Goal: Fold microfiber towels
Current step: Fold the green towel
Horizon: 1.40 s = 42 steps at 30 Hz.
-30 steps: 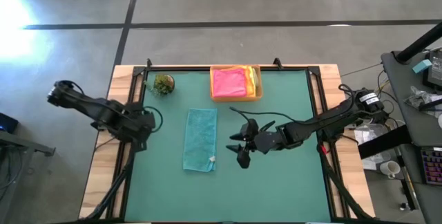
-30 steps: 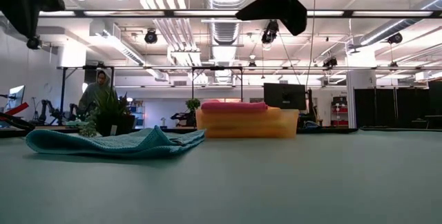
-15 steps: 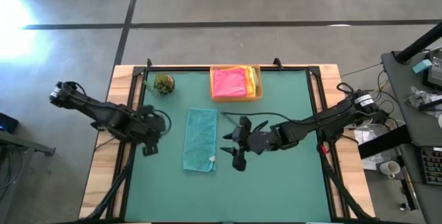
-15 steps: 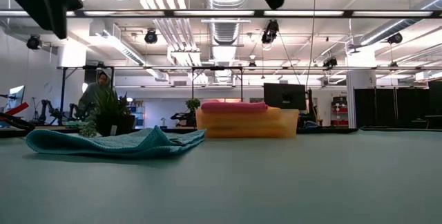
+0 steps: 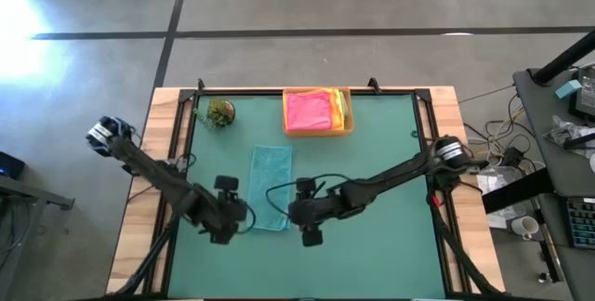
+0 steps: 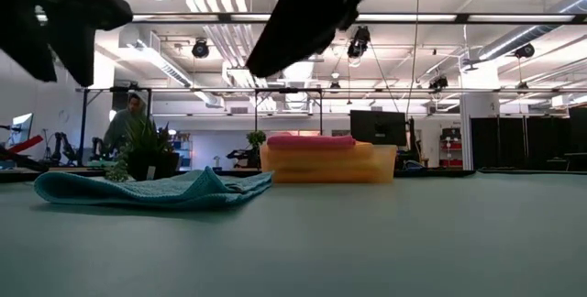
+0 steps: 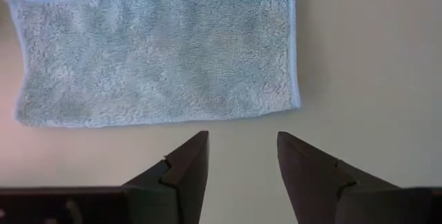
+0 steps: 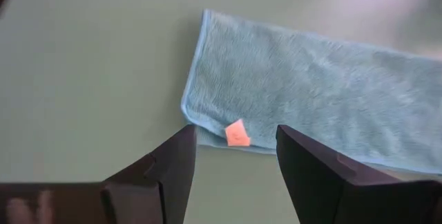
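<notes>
High view shows the green table (image 5: pixel 372 245) with the tan tray (image 5: pixel 346 126) at its far edge, where a pink towel (image 5: pixel 308 111) lies folded on top of a yellow one (image 5: pixel 340 104), so those look finished. Near the table's middle, on the tray's near side, the teal towel (image 5: pixel 271 187) lies folded once into a long strip, and it is my judgement that it needs another fold before it joins the pile. Both arms reach to the strip's near end, the left gripper (image 7: pixel 242 156) and right gripper (image 8: pixel 235 156) hovering with jaws apart and holding nothing.
</notes>
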Motion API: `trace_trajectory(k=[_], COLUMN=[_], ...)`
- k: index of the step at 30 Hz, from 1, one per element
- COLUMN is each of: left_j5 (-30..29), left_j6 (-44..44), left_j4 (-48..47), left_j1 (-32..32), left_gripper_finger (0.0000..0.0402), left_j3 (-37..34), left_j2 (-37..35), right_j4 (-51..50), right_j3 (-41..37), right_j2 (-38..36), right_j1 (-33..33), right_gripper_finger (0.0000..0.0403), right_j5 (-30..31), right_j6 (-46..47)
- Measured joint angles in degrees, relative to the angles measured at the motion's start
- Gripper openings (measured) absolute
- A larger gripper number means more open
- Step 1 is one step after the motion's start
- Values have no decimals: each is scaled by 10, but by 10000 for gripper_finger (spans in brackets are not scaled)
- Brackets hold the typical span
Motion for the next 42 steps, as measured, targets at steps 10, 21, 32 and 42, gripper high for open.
trace_trajectory(k=[10, 21, 32, 42], left_j5=[-37, -31, -29, -30], left_j6=[-46, -56, -52, -51], left_j4=[130, 235, 322, 349], left_j1=[-43, -43, -42, -35], left_gripper_finger=[157, 157, 157, 157], left_j3=[-33, -99, -148, -169], left_j2=[81, 91, 96, 117], right_j4=[-2, -2, 15, 17], right_j3=[47, 87, 87, 87], right_j2=[97, 156, 179, 187], right_j1=[0, -4, -18, -27], right_gripper_finger=[192, 192, 192, 148], right_j5=[-46, -77, -75, -80], right_j6=[-34, -73, -67, -33])
